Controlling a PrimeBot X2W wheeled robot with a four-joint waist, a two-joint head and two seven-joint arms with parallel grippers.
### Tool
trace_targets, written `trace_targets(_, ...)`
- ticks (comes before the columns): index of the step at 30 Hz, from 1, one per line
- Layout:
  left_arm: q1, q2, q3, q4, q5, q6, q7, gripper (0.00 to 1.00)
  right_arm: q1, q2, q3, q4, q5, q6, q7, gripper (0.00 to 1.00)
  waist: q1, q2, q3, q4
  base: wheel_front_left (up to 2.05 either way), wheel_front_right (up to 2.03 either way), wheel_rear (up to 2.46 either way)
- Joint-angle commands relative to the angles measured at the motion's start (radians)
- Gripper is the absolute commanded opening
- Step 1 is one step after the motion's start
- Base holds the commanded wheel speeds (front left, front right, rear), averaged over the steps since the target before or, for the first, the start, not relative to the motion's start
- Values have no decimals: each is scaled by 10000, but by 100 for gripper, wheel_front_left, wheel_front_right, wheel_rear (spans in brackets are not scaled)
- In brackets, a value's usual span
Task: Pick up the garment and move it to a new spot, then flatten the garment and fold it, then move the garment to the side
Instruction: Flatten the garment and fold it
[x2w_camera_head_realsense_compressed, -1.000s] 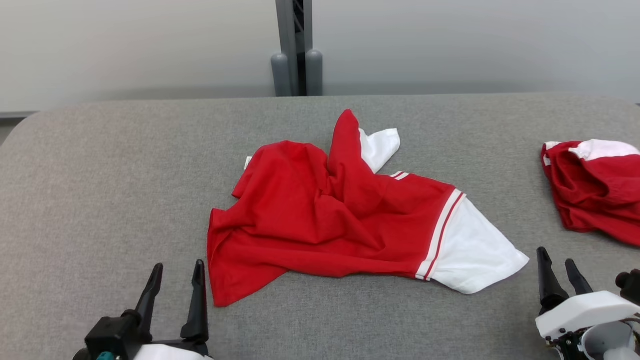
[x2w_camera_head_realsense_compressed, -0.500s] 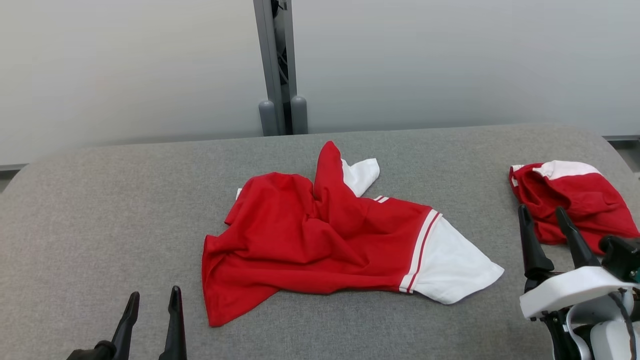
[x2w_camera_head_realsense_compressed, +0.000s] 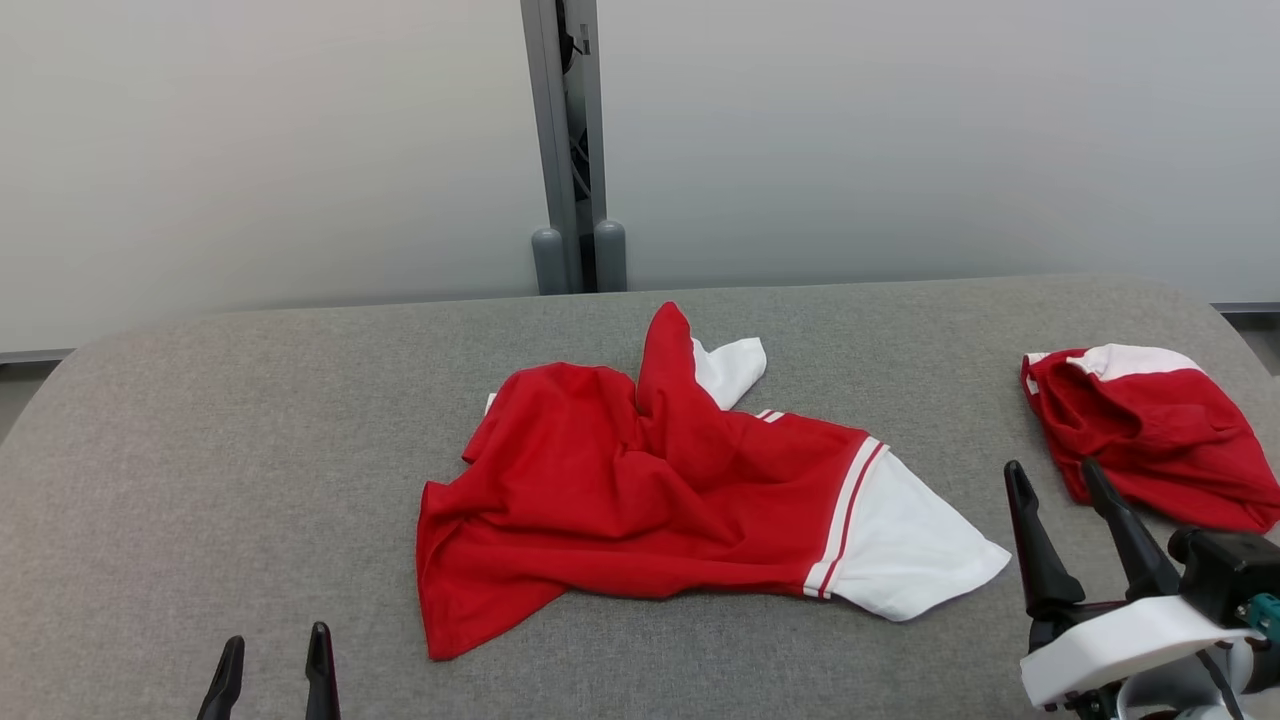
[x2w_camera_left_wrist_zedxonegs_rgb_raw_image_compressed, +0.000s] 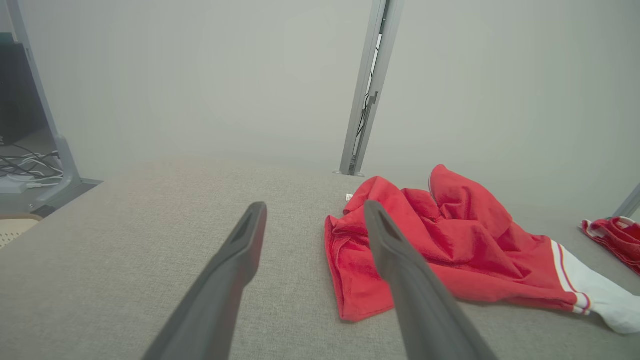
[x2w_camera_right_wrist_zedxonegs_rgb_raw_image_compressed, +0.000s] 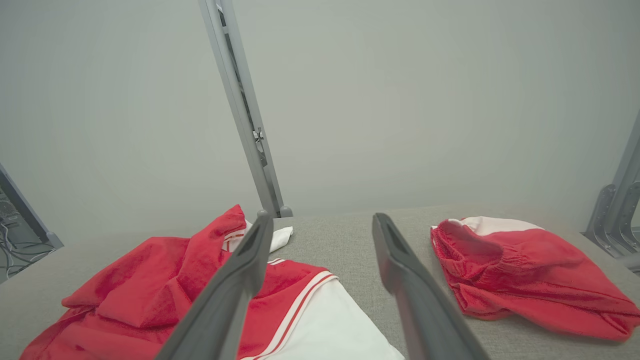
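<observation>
left gripper (x2w_camera_head_realsense_compressed: 275, 648) is sitting with fingers apart, empty, cropped by the head view's bottom edge; right gripper (x2w_camera_head_realsense_compressed: 1052, 470) likewise spread, empty. Crumpled red-and-white jersey (x2w_camera_head_realsense_compressed: 640, 500) is lying on the grey table (x2w_camera_head_realsense_compressed: 200, 450), between them. Left wrist view is catching floor cables (x2w_camera_left_wrist_zedxonegs_rgb_raw_image_compressed: 25, 170).

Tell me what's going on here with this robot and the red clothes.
A two-armed robot faces a grey table where a crumpled red and white shirt lies in the middle. The left gripper and right gripper are both open, holding nothing. A second red bundle sits at the table's right end. No folding has begun.
</observation>
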Motion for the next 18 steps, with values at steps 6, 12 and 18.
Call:
trace_targets(6, 94, -92, 280, -15, 122, 29, -39, 100, 132, -42, 79, 81, 257, 1, 57, 100, -1, 0, -47, -11, 0, 0, 0)
trace_targets(12, 78, -219, 429, 42, 212, -131, -41, 100, 3, -42, 113, 273, 309, 1, -18, 100, -1, 0, -32, 18, 0, 0, 0)
trace_targets(18, 46, -264, 517, 125, 285, -272, -40, 100, -59, -42, 60, 373, 200, 1, -26, 100, -1, 0, 40, 64, 0, 0, 0)
